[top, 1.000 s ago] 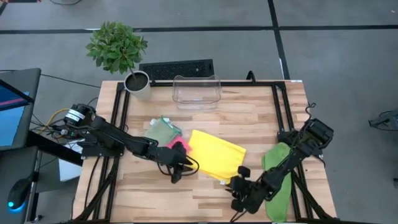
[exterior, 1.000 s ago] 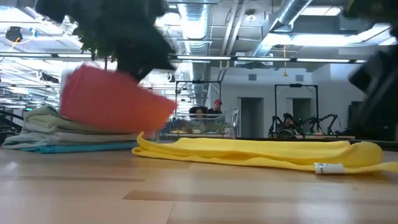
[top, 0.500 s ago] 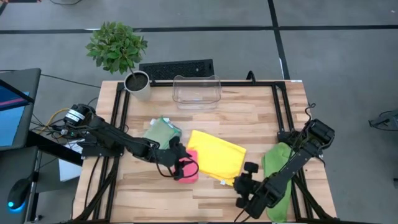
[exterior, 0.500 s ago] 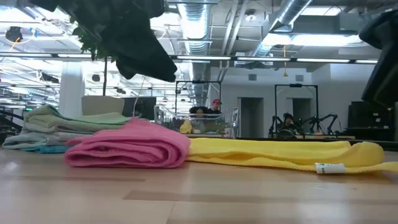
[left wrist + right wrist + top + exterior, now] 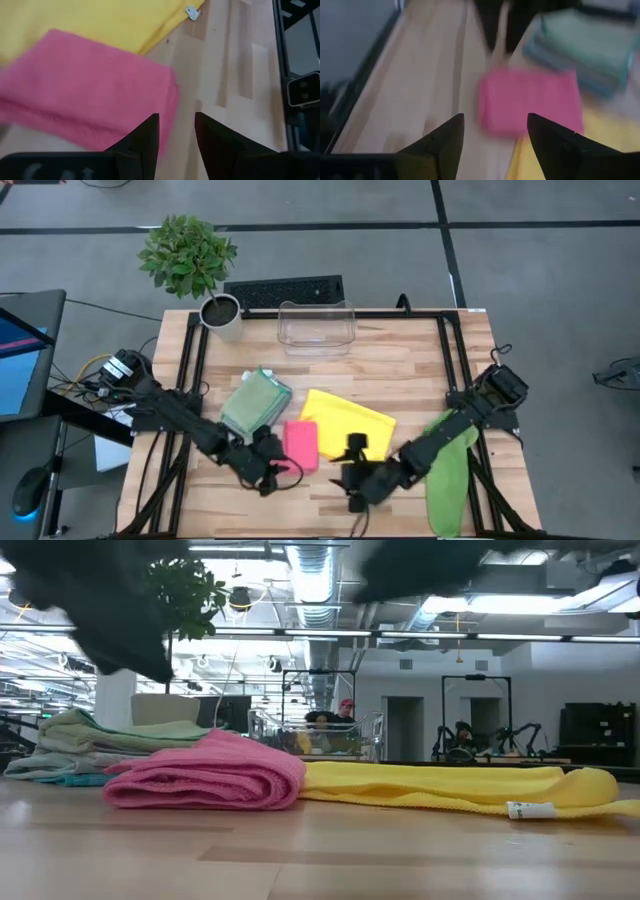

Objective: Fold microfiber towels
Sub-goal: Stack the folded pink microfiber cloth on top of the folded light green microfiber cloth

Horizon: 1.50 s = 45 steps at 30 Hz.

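Note:
A pink microfiber towel point(image 5: 300, 445) lies folded flat on the table, beside the left edge of a spread yellow towel point(image 5: 350, 420). A stack of folded green and teal towels point(image 5: 255, 402) sits to the far left of it. A lime green towel point(image 5: 445, 470) lies at the right. My left gripper point(image 5: 278, 470) hovers just near and left of the pink towel point(image 5: 85, 90), open by a narrow gap with nothing between its fingers. My right gripper point(image 5: 350, 475) hovers near the yellow towel's near edge, open wide and facing the pink towel point(image 5: 530, 100).
A clear plastic bin point(image 5: 317, 328) stands at the table's far middle. A potted plant point(image 5: 195, 265) is at the far left corner and a keyboard point(image 5: 285, 290) lies behind the bin. Bare wood lies along the near edge point(image 5: 320, 515). People stand in the room beyond point(image 5: 345, 715).
The pink towel, held up in the air a second ago, now lies folded on the table beside the yellow towel. My left gripper has let go of it and drawn back toward the near left. My right gripper has swung toward the table's left and risen.

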Available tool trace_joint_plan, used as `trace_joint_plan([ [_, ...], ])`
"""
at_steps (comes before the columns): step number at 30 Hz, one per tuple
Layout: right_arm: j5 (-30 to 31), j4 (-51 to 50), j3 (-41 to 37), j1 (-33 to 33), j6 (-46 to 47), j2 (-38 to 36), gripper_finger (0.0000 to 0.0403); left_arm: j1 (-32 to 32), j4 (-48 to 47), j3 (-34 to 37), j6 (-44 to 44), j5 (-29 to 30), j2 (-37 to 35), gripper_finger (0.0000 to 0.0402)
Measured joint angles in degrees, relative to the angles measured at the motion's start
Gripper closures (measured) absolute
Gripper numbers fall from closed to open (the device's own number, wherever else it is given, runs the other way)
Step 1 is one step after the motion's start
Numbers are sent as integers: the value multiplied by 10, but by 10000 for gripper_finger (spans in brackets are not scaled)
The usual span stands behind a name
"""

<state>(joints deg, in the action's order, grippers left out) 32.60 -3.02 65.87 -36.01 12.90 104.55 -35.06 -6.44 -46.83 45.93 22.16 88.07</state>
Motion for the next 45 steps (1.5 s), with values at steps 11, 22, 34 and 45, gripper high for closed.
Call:
trace_joint_plan([
  [11, -171, 145, 51, 84, -152, 143, 163, -110, -26, 0, 127, 79, 0, 285],
  [22, -145, 148, 128, 108, -171, 262, 163, -136, -35, 0, 164, 93, -1, 285],
  [34, -107, 62, 131, 126, -21, 264, 306, -159, -37, 0, 199, 86, -1, 285],
  [45, -118, -36, 183, 127, -20, 238, 383, -191, -38, -25, 238, 86, -3, 285],
])
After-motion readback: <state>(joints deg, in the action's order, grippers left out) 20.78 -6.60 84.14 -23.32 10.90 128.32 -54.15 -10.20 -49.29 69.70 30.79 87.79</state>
